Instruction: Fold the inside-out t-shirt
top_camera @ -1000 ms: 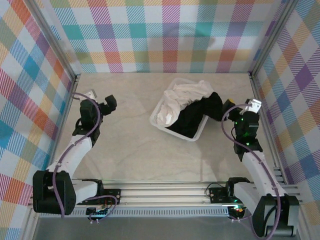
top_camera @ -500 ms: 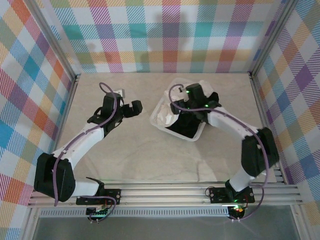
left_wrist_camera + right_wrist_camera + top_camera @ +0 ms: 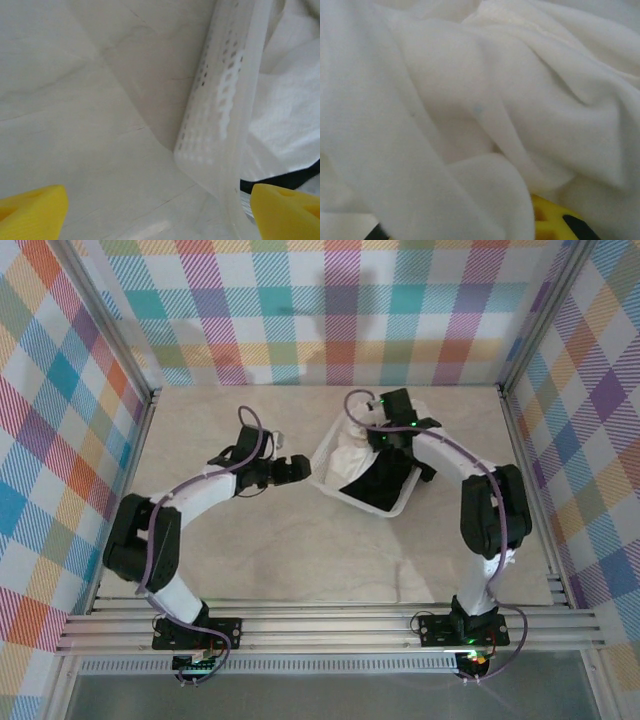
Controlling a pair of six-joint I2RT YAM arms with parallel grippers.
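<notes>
— Since the right arm was folded back at the right edge of the worktop (image 3: 250, 540) a second ago, where has it got to?

— It has reached right across. The right hand (image 3: 385, 443) is now down in the white basket (image 3: 345, 500), at its far end, pressed into the inside-out t-shirt (image 3: 350, 455). Its own wrist camera has bunched white cloth close up, lapping over one yellow finger (image 3: 554, 219).

— So it has hold of the shirt?

— I cannot tell. The jaws seem to be drawing in from wide, but the cloth hides the tips, so a grip may be forming or may have missed.

— And the other side?

— The left hand (image 3: 298, 468) has come over from the left wall in that same second. It sits just beside the basket's near-left corner, low over the worktop. Its fingers stand wide apart with nothing between them. Its wrist view looks along the perforated basket wall, with white cloth and a strip of the black garment (image 3: 280, 177) beyond.

— Has the shirt itself moved?

— Hardly. It is heaped in the basket's far-left part, partly over the black garment, which takes up the rest. It has not reached the open worktop.

— Meaning?

— In my judgement this is the very start. The shirt must be lifted clear of the basket and the black garment, spread flat, and only then folded. The left hand looks placed to steady the basket or to take a second corner.
</notes>
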